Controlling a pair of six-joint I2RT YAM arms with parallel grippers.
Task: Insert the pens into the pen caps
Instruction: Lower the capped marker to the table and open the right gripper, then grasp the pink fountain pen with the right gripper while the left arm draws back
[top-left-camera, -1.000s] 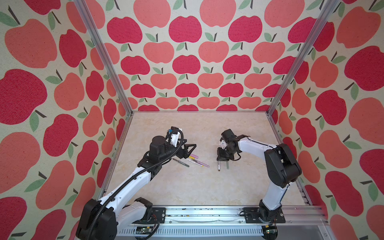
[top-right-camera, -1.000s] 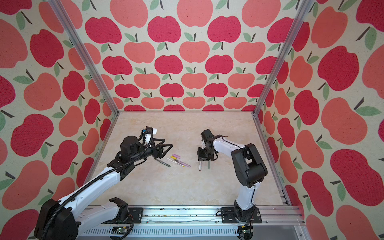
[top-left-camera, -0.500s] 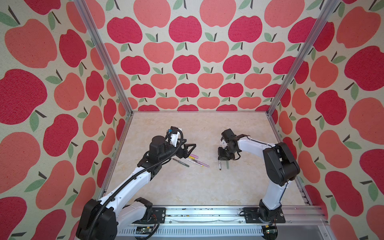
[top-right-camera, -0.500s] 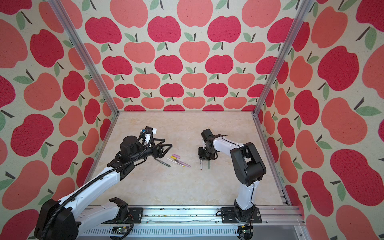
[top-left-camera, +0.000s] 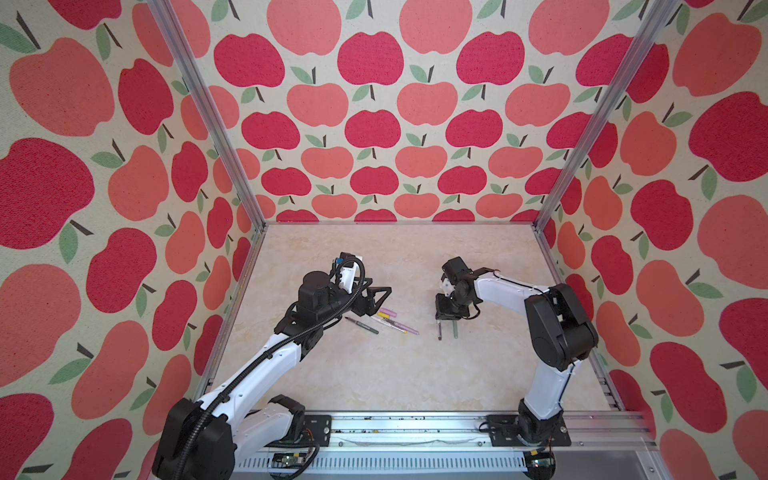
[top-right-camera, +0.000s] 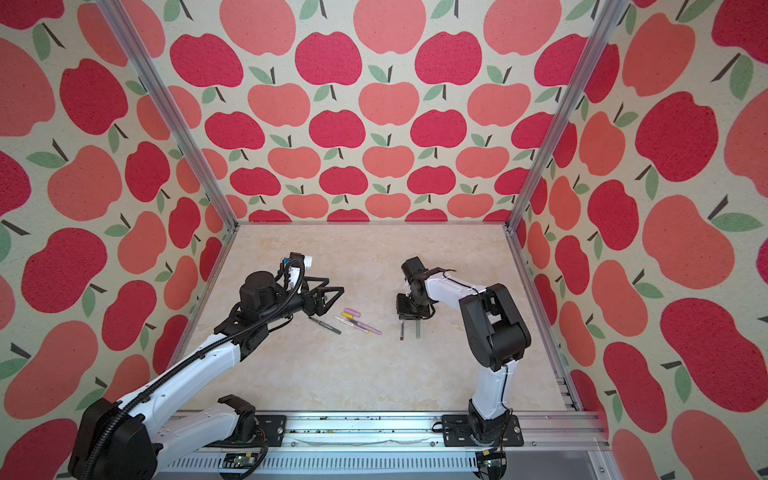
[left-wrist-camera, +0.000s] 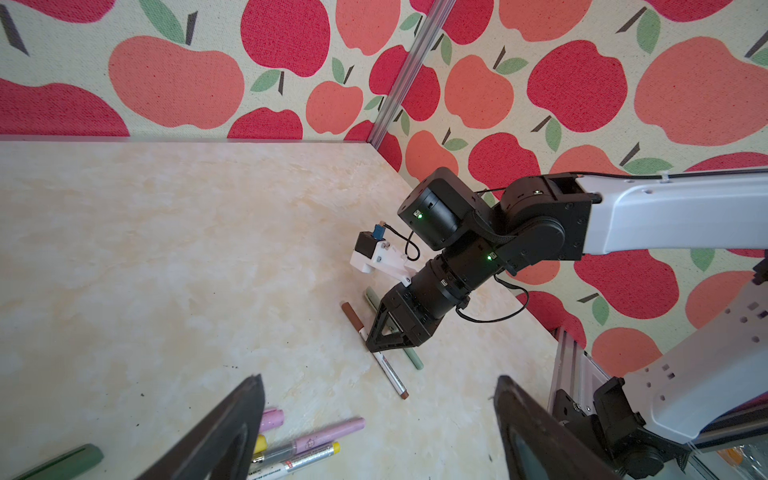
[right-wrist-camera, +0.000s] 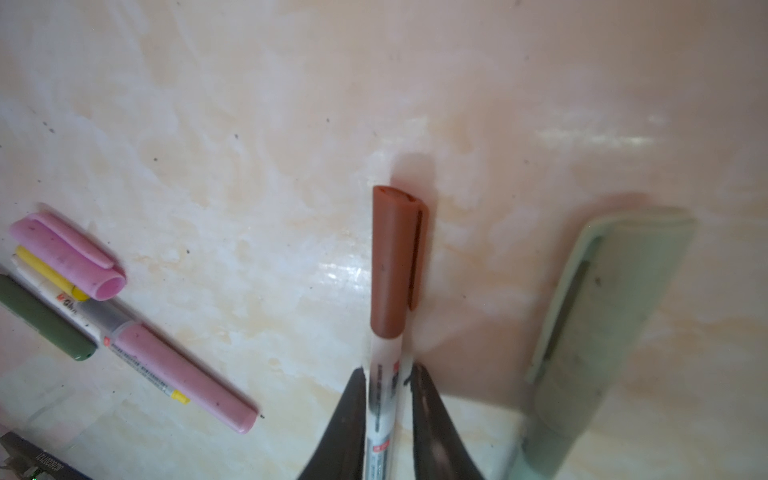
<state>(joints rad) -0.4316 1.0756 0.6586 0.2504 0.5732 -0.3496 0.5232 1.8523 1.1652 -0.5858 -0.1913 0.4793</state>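
Brown plastic is seen on the end of the grey-white-and-brown pen (right-wrist-camera: 384, 399), where the brown cap (right-wrist-camera: 392, 253) is seated. This pen is laid flat on the counter (top-left-camera: 374, 374), right of the middle in both top views. The right pincer (right-wrist-camera: 386, 372) is set low over it, jaws narrow, one at each side of the white barrel. Whether the pads press the barrel cannot be told. Just beside it, roughly parallel, the sage green pen (right-wrist-camera: 602, 332) is laid.

The left pincer (top-left-camera: 379, 300) is held wide above a cluster left of the middle, and nothing is gripped in it. In that cluster the dark green pen (top-left-camera: 362, 325), the white-and-yellow pen (top-left-camera: 390, 324) and the lilac-pink pen (right-wrist-camera: 183, 374) are laid close together, the last with its tip bare. The loose lilac-pink cap (right-wrist-camera: 70, 257) is laid just beside the yellow end.
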